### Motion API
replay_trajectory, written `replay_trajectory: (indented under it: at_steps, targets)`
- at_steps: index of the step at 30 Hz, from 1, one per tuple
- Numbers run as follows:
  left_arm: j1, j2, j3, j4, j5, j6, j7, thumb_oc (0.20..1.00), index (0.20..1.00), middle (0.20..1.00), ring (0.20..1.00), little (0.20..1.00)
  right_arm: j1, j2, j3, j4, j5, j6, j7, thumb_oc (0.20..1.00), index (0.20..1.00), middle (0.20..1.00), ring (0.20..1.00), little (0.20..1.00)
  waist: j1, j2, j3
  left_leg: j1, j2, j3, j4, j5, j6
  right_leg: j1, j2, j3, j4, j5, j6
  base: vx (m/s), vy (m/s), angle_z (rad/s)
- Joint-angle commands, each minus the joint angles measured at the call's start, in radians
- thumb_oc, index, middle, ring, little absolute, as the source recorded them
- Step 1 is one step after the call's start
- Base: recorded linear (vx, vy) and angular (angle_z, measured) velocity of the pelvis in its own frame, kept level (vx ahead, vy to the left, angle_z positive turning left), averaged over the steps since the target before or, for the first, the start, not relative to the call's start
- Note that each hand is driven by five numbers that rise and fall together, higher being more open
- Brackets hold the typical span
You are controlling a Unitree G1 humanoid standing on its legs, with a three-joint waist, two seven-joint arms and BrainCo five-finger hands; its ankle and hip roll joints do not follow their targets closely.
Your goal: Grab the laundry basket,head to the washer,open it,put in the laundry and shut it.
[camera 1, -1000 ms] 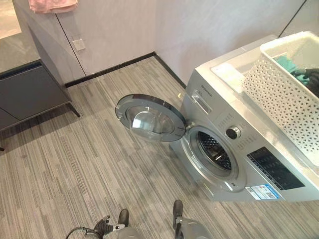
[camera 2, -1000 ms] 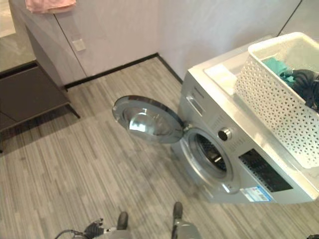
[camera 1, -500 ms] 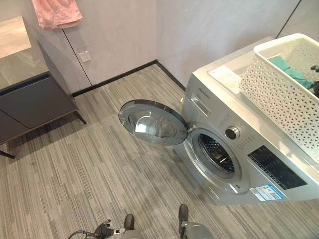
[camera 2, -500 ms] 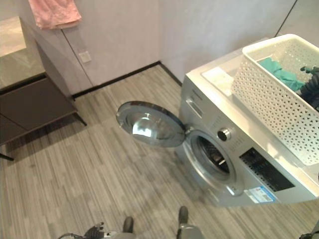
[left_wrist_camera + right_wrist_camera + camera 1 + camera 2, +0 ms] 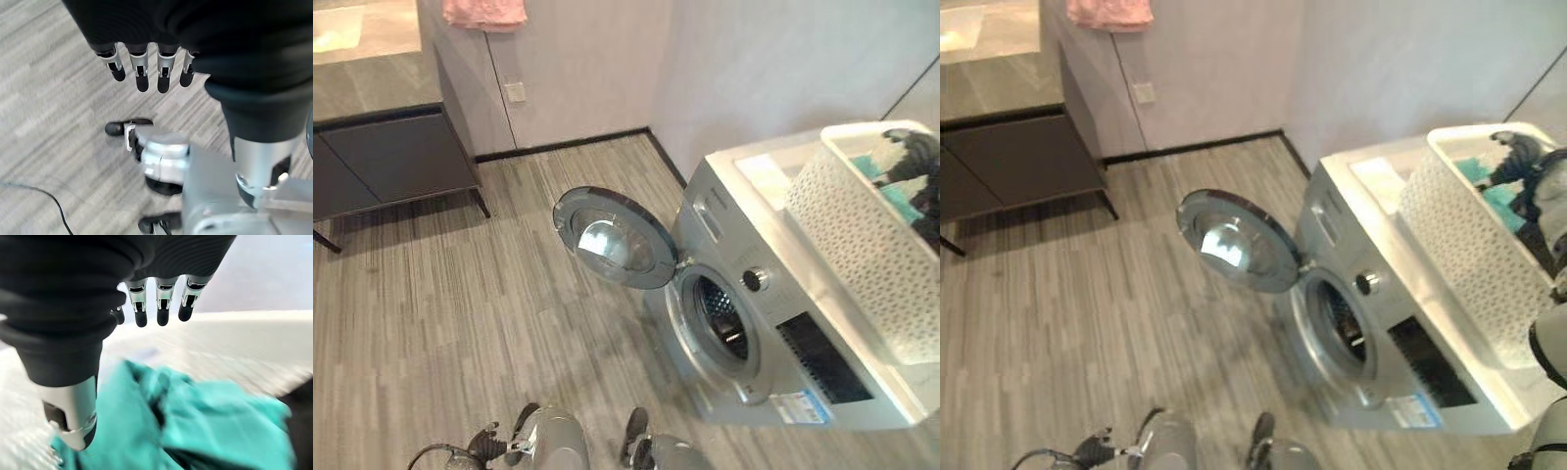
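The silver washer (image 5: 744,235) stands at the right with its round door (image 5: 617,238) swung open toward the left, baring the drum opening (image 5: 720,315). On its top sits the white perforated laundry basket (image 5: 862,245) with a teal garment (image 5: 195,421) and something dark inside. My right hand (image 5: 1525,162) hovers inside the basket's far end, just above the teal garment; its fingers (image 5: 164,308) are straight and hold nothing. My left hand (image 5: 142,73) hangs low over the floor, fingers straight, empty.
A dark low cabinet (image 5: 391,157) stands at the back left against the wall, with a pink cloth (image 5: 484,10) hanging above it and a wall socket (image 5: 516,92) beside it. Striped grey floor (image 5: 460,323) spreads in front of the washer.
The camera has swung, so the whole scene has shifted. My right hand has come in over the basket, above the laundry. Washer door and basket stay as they were.
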Motion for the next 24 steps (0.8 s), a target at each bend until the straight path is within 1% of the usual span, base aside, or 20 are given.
replay_trajectory:
  at_steps: [1, 2, 3, 4, 5, 6, 10, 11, 13, 18, 20, 21, 24]
  targets:
    - [0.003, 0.02, 0.011, -0.04, -0.024, -0.018, -0.001, 1.0, 1.0, 1.0, 1.0, 1.0, -0.051, -0.076, -0.001, 0.018, -0.02, 0.001, -0.04, 1.0, 1.0, 1.0, 1.0, 1.0, 0.044, 0.031, 0.056, 0.063, -0.066, 0.042, -0.187, -0.073, 0.036, 0.105, -0.065, 0.079, -0.063, -0.047, 0.116, 0.16, 0.112, 0.43]
    - [0.003, 0.02, 0.011, -0.04, -0.024, -0.018, -0.001, 1.0, 1.0, 1.0, 1.0, 1.0, -0.052, -0.076, -0.001, 0.018, -0.02, 0.001, -0.04, 1.0, 1.0, 1.0, 1.0, 1.0, 0.043, 0.03, 0.055, 0.062, -0.067, 0.043, -0.191, -0.07, 0.037, 0.103, -0.066, 0.079, -0.063, -0.047, 0.116, 0.12, 0.13, 0.4]
    - [-0.001, 0.018, 0.01, -0.027, -0.02, -0.02, 0.002, 1.0, 1.0, 1.0, 1.0, 1.0, -0.04, -0.073, -0.003, 0.03, -0.032, 0.004, -0.036, 1.0, 1.0, 1.0, 1.0, 1.0, 0.043, 0.024, 0.053, 0.04, -0.074, 0.056, -0.173, -0.096, 0.034, 0.105, -0.076, 0.087, -0.054, -0.051, 0.126, 0.09, 0.093, 0.13]
    - [-0.001, 0.016, 0.011, -0.016, -0.02, -0.021, 0.003, 1.0, 1.0, 1.0, 1.0, 1.0, -0.023, -0.071, -0.006, 0.029, -0.039, 0.009, -0.028, 1.0, 1.0, 1.0, 1.0, 1.0, 0.04, 0.024, 0.046, 0.055, -0.085, 0.064, -0.181, -0.131, 0.037, 0.109, -0.081, 0.096, -0.052, -0.047, 0.132, 0.26, 0.24, -0.2]
    - [0.011, 0.006, 0.002, -0.005, -0.003, -0.023, 0.001, 1.0, 1.0, 1.0, 1.0, 1.0, 0.005, -0.059, 0.0, 0.029, -0.073, 0.015, -0.006, 1.0, 1.0, 1.0, 1.0, 1.0, 0.036, 0.03, 0.021, 0.092, -0.092, 0.1, -0.206, -0.157, 0.043, 0.126, -0.109, 0.104, -0.079, -0.019, 0.157, 0.23, 0.196, -0.54]
    - [0.011, 0.005, 0.002, -0.005, -0.003, -0.023, 0.001, 1.0, 1.0, 1.0, 1.0, 1.0, 0.005, -0.059, 0.001, 0.029, -0.073, 0.015, -0.006, 1.0, 1.0, 1.0, 1.0, 1.0, 0.037, 0.03, 0.022, 0.094, -0.092, 0.101, -0.208, -0.156, 0.043, 0.128, -0.109, 0.105, -0.08, -0.018, 0.157, 0.21, 0.193, -0.55]
    - [0.01, -0.005, 0.003, -0.011, -0.018, -0.031, 0.008, 1.0, 1.0, 1.0, 1.0, 1.0, 0.01, -0.045, -0.008, 0.039, -0.079, 0.019, -0.003, 1.0, 1.0, 1.0, 1.0, 1.0, 0.04, 0.039, 0.016, 0.136, -0.088, 0.152, -0.247, -0.164, 0.052, 0.147, -0.139, 0.106, -0.11, 0.002, 0.173, 0.08, 0.097, -0.52]
    - [0.012, -0.01, 0.008, -0.013, -0.03, -0.033, 0.019, 1.0, 1.0, 1.0, 1.0, 1.0, 0.014, -0.039, -0.022, 0.056, -0.094, 0.023, -0.009, 1.0, 1.0, 1.0, 1.0, 1.0, 0.039, 0.043, 0.015, 0.16, -0.089, 0.169, -0.269, -0.173, 0.059, 0.15, -0.151, 0.106, -0.115, 0.01, 0.183, 0.06, 0.085, -0.23]
    - [0.015, -0.013, 0.006, -0.014, -0.031, -0.035, 0.019, 1.0, 1.0, 1.0, 1.0, 1.0, 0.017, -0.032, -0.025, 0.07, -0.105, 0.023, 0.0, 1.0, 1.0, 1.0, 1.0, 1.0, 0.037, 0.043, 0.014, 0.169, -0.086, 0.177, -0.283, -0.173, 0.061, 0.149, -0.155, 0.102, -0.116, 0.013, 0.187, 0.04, 0.059, -0.15]
    - [0.025, -0.014, -0.005, -0.023, -0.031, -0.035, 0.012, 1.0, 1.0, 1.0, 1.0, 1.0, 0.016, -0.029, -0.022, 0.1, -0.139, 0.03, 0.006, 1.0, 1.0, 1.0, 1.0, 1.0, 0.035, 0.045, 0.019, 0.177, -0.086, 0.178, -0.307, -0.171, 0.065, 0.145, -0.16, 0.095, -0.124, 0.023, 0.196, 0.01, 0.022, -0.04]
    - [0.018, -0.014, -0.005, -0.027, -0.039, -0.033, 0.009, 1.0, 1.0, 1.0, 1.0, 1.0, 0.049, -0.022, -0.05, 0.139, -0.142, 0.045, 0.025, 1.0, 1.0, 1.0, 1.0, 1.0, 0.041, 0.051, 0.028, 0.173, -0.084, 0.171, -0.335, -0.158, 0.067, 0.131, -0.164, 0.082, -0.126, 0.027, 0.201, -0.03, 0.029, 0.05]
    - [0.018, -0.013, -0.006, -0.027, -0.039, -0.033, 0.009, 1.0, 1.0, 1.0, 1.0, 1.0, 0.05, -0.022, -0.051, 0.139, -0.142, 0.045, 0.025, 1.0, 1.0, 1.0, 1.0, 1.0, 0.041, 0.051, 0.028, 0.172, -0.084, 0.171, -0.335, -0.158, 0.067, 0.131, -0.164, 0.082, -0.126, 0.027, 0.201, -0.04, 0.015, 0.15]
    - [0.011, -0.008, -0.012, -0.027, -0.043, -0.028, 0.0, 1.0, 1.0, 1.0, 1.0, 1.0, 0.067, -0.027, -0.054, 0.157, -0.145, 0.062, 0.064, 1.0, 1.0, 1.0, 1.0, 1.0, 0.044, 0.055, 0.04, 0.161, -0.083, 0.163, -0.36, -0.138, 0.064, 0.116, -0.165, 0.067, -0.128, 0.032, 0.203, -0.04, 0.009, 0.08]
